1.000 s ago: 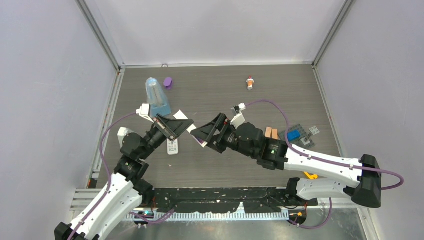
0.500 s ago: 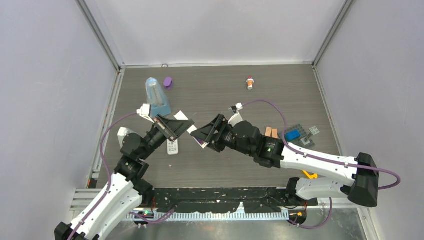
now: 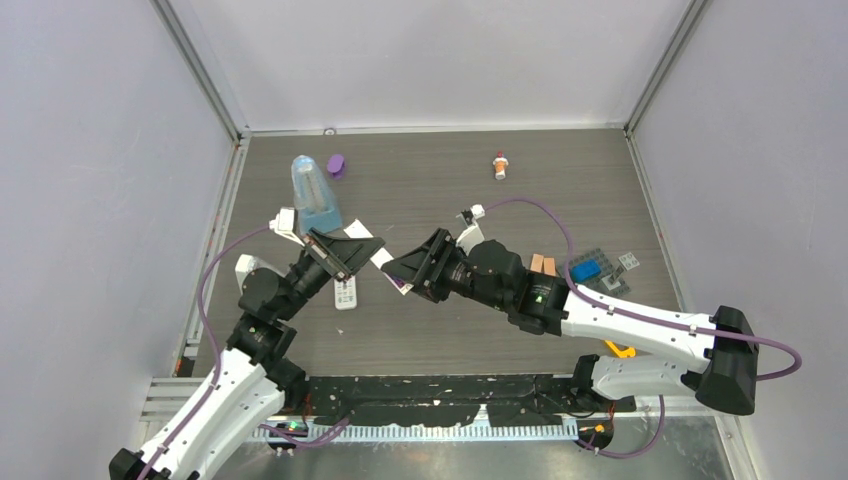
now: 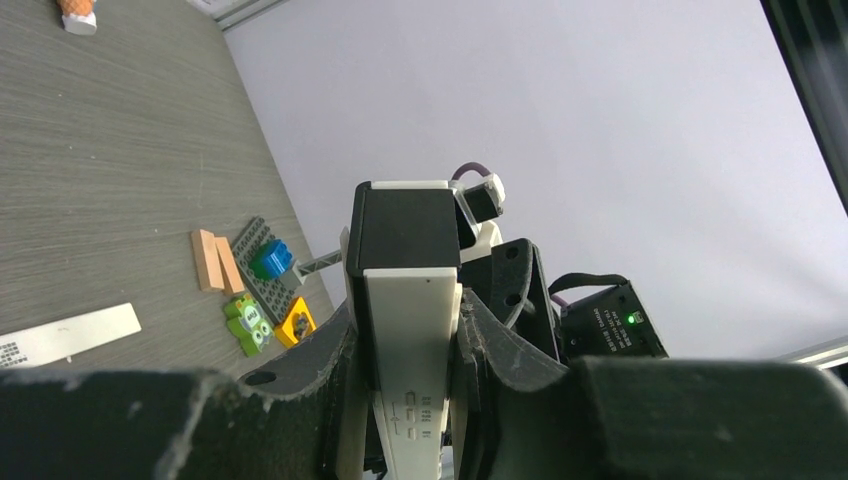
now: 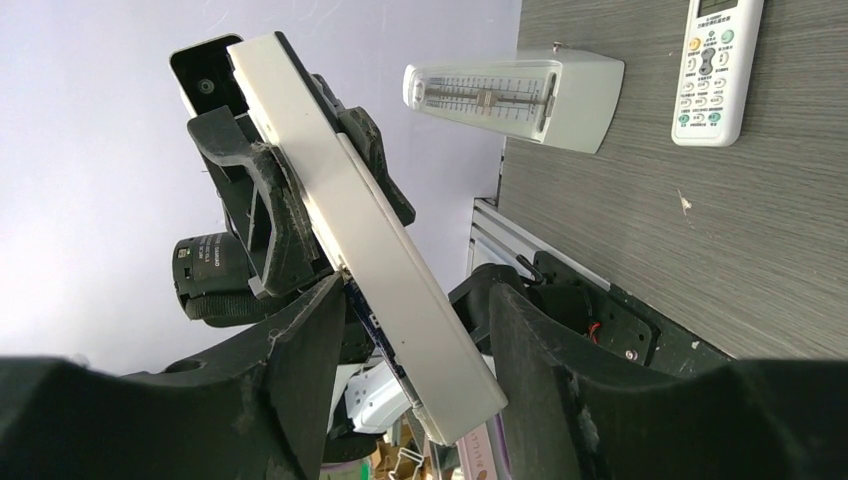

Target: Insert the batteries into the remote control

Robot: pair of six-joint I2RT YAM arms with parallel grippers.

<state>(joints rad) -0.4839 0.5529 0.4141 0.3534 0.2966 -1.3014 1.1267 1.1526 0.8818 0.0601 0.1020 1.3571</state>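
Left gripper (image 4: 410,375) pinches white bar (image 4: 412,320), frame middle. Right gripper (image 5: 415,320) fingers sit around same bar; grip cannot tell. Remote control (image 5: 715,70) flat on table (image 5: 650,250), upper right of right wrist view.

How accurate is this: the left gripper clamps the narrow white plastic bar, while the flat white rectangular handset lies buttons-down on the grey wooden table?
Not quite: the flat white rectangular handset lies buttons-up on the grey wooden table, as the right wrist view shows. The left gripper does clamp the narrow white plastic bar.
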